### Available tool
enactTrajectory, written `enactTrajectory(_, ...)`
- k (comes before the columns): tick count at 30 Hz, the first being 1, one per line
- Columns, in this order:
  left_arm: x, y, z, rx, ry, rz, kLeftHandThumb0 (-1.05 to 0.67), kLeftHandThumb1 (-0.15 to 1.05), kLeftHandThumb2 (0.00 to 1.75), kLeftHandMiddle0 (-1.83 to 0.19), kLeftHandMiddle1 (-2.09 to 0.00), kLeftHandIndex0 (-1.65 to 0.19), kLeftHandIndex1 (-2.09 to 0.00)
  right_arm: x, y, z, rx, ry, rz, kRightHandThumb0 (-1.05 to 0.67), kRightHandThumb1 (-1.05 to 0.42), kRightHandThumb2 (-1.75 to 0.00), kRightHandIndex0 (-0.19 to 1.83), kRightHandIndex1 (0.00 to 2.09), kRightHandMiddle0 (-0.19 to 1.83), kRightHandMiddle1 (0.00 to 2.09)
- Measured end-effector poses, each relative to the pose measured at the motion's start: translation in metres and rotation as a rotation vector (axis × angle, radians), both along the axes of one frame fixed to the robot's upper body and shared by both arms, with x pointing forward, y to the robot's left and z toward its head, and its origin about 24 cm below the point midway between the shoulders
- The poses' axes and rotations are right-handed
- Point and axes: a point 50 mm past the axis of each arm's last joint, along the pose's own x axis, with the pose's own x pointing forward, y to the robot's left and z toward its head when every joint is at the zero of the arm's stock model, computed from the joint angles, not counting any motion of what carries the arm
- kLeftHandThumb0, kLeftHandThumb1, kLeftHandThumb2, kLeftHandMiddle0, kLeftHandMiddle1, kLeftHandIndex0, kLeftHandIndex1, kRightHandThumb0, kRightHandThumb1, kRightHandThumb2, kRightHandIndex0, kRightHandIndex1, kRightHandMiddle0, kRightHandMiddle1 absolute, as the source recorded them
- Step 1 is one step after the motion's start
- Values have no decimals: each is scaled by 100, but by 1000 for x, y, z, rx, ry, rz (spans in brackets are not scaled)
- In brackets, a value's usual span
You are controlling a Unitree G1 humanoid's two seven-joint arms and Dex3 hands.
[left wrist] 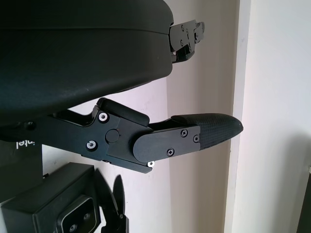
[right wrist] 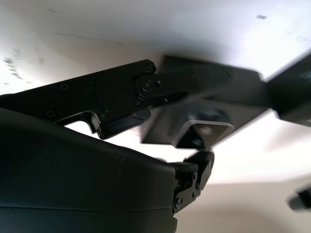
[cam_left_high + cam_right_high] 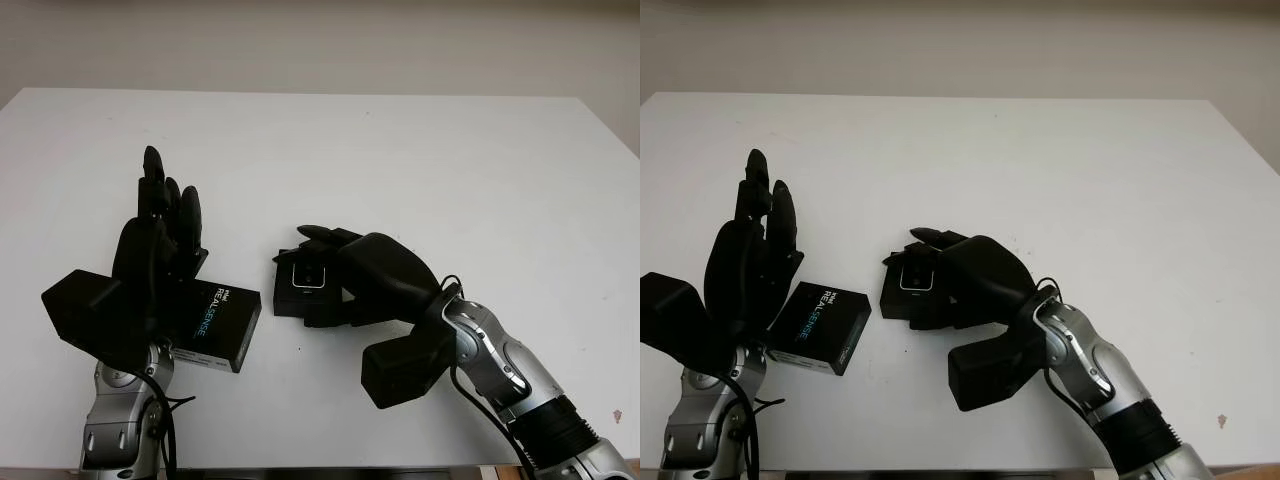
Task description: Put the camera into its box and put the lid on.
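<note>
A black open box (image 3: 290,300) lies at the middle of the white table (image 3: 420,150), with the small silver-faced camera (image 3: 308,277) sitting in it. My right hand (image 3: 330,276) reaches in from the right and is curled around the box, with fingers (image 3: 325,234) along its far edge and others at its near edge. The black lid (image 3: 220,325), printed REALSENSE, lies flat to the left of the box. My left hand (image 3: 165,205) stands upright just left of the lid, open and holding nothing. In the left wrist view the box and camera (image 1: 73,216) show beyond a finger (image 1: 204,133).
The white table stretches wide behind and to the right of both hands. Its near edge runs just under the forearms, and a pale wall stands behind its far edge.
</note>
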Motion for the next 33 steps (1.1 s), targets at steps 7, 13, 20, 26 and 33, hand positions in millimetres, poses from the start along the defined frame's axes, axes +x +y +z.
enactTrajectory(7,0,1,0,0,-1,-3,-77,105,53,19,0,19,0,7,-11,-5,40,10,-91,-81,-105,-47,-10,1,-13,6)
enactTrajectory(13,0,1,0,1,2,-1,-76,105,56,19,0,19,0,13,-14,3,120,26,-139,-83,-105,-52,-12,2,-13,6)
enactTrajectory(20,0,1,0,2,2,-3,-75,105,56,19,0,19,0,15,-14,17,155,-2,-117,-84,-105,-52,-14,2,-12,6)
enactTrajectory(26,0,1,0,1,2,-2,-75,105,55,19,0,19,0,11,-10,18,149,-3,-74,-86,-105,-53,-15,3,-11,6)
enactTrajectory(33,-1,3,1,14,4,-8,-74,105,56,19,0,19,0,6,-8,16,176,44,-39,-86,-105,-56,-15,4,-12,6)
